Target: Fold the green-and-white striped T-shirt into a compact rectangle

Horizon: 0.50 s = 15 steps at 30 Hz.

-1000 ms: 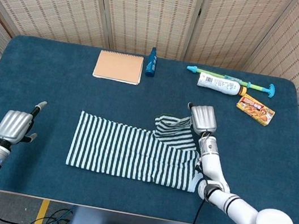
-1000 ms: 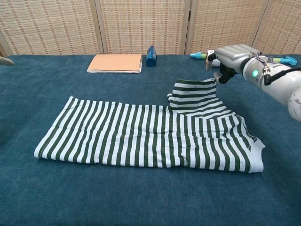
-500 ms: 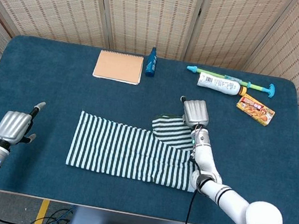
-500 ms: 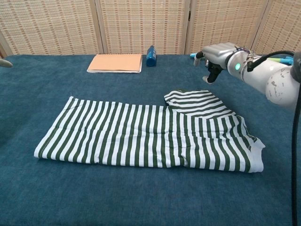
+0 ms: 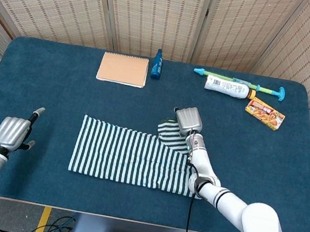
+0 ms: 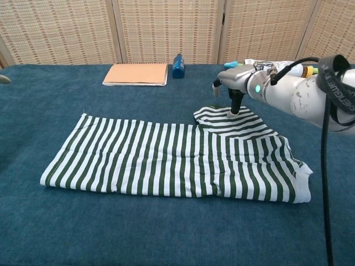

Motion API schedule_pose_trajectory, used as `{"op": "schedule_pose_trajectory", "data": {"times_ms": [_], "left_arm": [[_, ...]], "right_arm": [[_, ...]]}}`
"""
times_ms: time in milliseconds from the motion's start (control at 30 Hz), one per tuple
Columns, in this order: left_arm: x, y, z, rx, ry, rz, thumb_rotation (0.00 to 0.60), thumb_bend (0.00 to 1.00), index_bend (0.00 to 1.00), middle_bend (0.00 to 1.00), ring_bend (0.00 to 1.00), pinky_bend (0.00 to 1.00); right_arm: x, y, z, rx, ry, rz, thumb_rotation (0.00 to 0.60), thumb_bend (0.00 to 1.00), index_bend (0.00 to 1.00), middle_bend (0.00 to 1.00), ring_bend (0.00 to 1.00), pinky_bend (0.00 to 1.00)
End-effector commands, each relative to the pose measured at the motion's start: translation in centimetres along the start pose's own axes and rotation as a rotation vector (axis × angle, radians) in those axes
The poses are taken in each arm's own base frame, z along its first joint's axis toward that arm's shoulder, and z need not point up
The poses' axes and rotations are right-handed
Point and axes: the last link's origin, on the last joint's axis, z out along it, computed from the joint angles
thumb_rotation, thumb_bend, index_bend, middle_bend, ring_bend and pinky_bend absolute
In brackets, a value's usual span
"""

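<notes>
The green-and-white striped T-shirt (image 5: 129, 160) lies flat as a long band across the table's middle (image 6: 150, 163). Its right sleeve (image 6: 236, 123) sticks out past the body's far edge near the upper right. My right hand (image 5: 189, 120) hovers over that sleeve with its fingers pointing down. One fingertip (image 6: 230, 114) touches the sleeve's far edge, and the hand holds nothing. My left hand (image 5: 12, 131) rests empty at the table's left front, well apart from the shirt, fingers apart. In the chest view only its tip (image 6: 3, 79) shows at the left edge.
Along the far edge lie an orange notebook (image 5: 123, 69), a blue bottle (image 5: 157, 64), a white bottle (image 5: 226, 87), a long teal toy (image 5: 241, 81) and a yellow box (image 5: 264, 115). The blue table (image 5: 47, 86) has bare cloth to the left of the shirt.
My right hand let go of the raised sleeve, which dropped flat onto the table. The hand then moved left and lower until a fingertip met the sleeve. The left hand sank slightly.
</notes>
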Motion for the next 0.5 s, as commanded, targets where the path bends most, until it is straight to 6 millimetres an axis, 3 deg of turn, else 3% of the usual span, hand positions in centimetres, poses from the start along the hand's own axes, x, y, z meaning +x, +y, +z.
{"op": "schedule_pose_trajectory", "data": {"times_ms": [33,200,500], "left_arm": [[-0.1,-0.1,-0.1,0.004,-0.004,0.001,0.600,0.27,0.00,0.86,0.77,0.97],[-0.3,-0.5,-0.1,0.015,-0.010,-0.001,0.600,0.27,0.00,0.86,0.77,0.97],[-0.6,-0.7,-0.2,0.022,-0.018,-0.003,0.600,0.27,0.00,0.86,0.77,0.97]], "right_arm": [[-0.1,-0.5,0.3,0.010,-0.013,-0.016,0.600,0.32,0.27,0.93,1.00,1.00],[0.1,-1.0,0.8,0.018,-0.024,-0.028,0.600,0.38,0.27,0.93,1.00,1.00],[-0.4,-1.2,1.5,0.028,-0.068,-0.048,0.600,0.39,0.28,0.93,1.00,1.00]]}}
